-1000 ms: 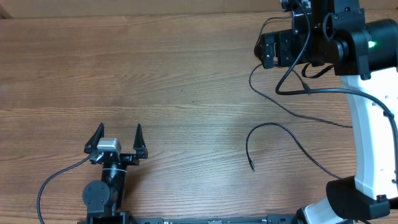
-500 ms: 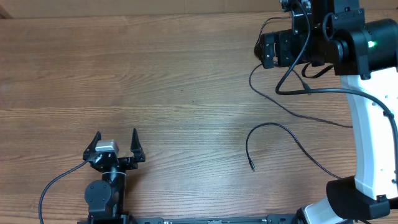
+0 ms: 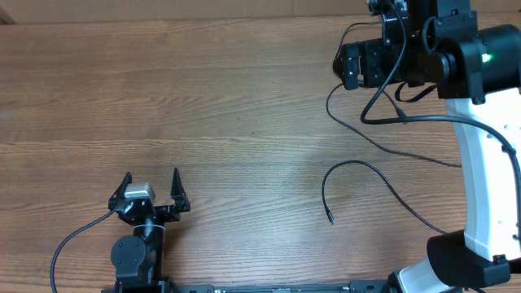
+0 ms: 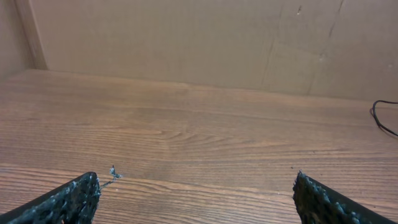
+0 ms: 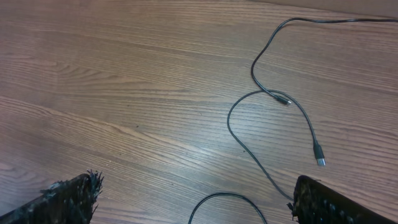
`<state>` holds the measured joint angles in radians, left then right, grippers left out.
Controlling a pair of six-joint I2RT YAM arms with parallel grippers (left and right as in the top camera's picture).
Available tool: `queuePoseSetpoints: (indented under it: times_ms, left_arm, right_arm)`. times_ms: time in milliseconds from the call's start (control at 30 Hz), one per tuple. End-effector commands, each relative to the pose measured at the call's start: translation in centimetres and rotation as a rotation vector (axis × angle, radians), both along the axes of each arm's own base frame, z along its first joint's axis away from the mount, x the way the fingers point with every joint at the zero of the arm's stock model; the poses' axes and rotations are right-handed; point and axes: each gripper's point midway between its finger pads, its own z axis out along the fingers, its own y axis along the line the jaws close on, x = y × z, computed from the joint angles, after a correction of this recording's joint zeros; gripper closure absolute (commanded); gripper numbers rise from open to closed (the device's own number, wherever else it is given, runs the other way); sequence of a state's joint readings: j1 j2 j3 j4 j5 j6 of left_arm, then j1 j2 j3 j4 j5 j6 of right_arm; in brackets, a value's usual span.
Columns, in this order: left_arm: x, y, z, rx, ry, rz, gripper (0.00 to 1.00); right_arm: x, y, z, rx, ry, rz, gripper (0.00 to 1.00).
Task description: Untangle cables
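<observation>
Thin black cables lie loose on the wooden table's right half. One cable (image 3: 356, 163) arcs from a small plug (image 3: 330, 219) toward the right arm's base. Another cable (image 3: 383, 143) runs from under my right gripper (image 3: 352, 65) to the right. In the right wrist view, a cable (image 5: 239, 143) loops to a silver-tipped plug (image 5: 320, 159), a second cable (image 5: 261, 53) ends in a plug (image 5: 286, 101), and an arc of cable (image 5: 227, 196) lies below. My right gripper (image 5: 196, 199) hangs open above them, holding nothing. My left gripper (image 3: 151, 182) (image 4: 196, 199) stands open over bare wood at the near left.
The right arm's white link (image 3: 480, 179) and its own thick wiring (image 3: 391, 89) stand over the right side. A cardboard wall (image 4: 186, 37) borders the table's far edge. A bit of cable (image 4: 382, 118) shows at the left wrist view's right edge.
My left gripper drew back a little toward the near edge, then stopped. The right arm and the cables have not moved.
</observation>
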<state>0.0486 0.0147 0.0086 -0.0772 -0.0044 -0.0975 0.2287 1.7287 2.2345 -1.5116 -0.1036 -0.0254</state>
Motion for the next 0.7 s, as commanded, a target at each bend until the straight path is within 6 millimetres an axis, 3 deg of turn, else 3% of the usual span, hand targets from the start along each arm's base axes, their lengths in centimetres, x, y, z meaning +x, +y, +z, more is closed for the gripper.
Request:
queuePoseSetpoints:
  times_ms: [0,667]
  left_arm:
    - [-0.05,0.23,0.04,-0.003,-0.007,0.009,0.00]
    - [-0.05,0.23,0.04,-0.003,-0.007,0.009,0.00]
  right_arm:
    - [-0.36,-0.14,1.07,0.006,-0.031,-0.007,0.00]
    - [-0.13,-0.78,1.05,-0.030,-0.043,-0.019,0.00]
